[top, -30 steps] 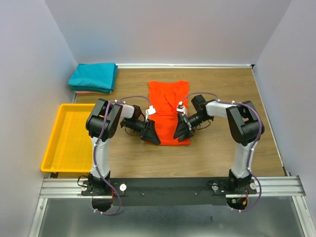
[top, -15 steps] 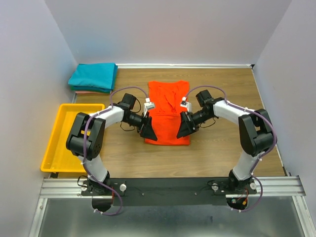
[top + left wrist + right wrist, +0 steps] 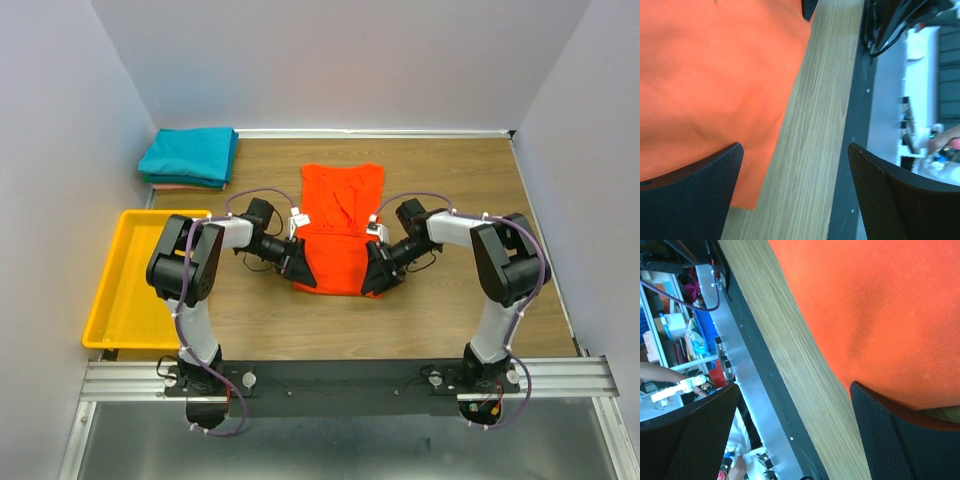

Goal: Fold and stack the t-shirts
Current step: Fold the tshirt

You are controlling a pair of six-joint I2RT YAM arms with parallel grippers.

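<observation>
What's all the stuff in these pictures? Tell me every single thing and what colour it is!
orange-red t-shirt: one, bright orange-red, lying in the middle of the table.
teal t-shirt: one, teal, folded, far left corner.
pale pink t-shirt: one, pale pink, only an edge peeking out under the teal one.
tray: one, yellow, left edge of the table.
table: one, brown wood, under everything.
rail: one, silver metal, along the near edge.
left gripper: one, black, open, at the orange-red shirt's near left corner.
right gripper: one, black, open, at its near right corner.
</observation>
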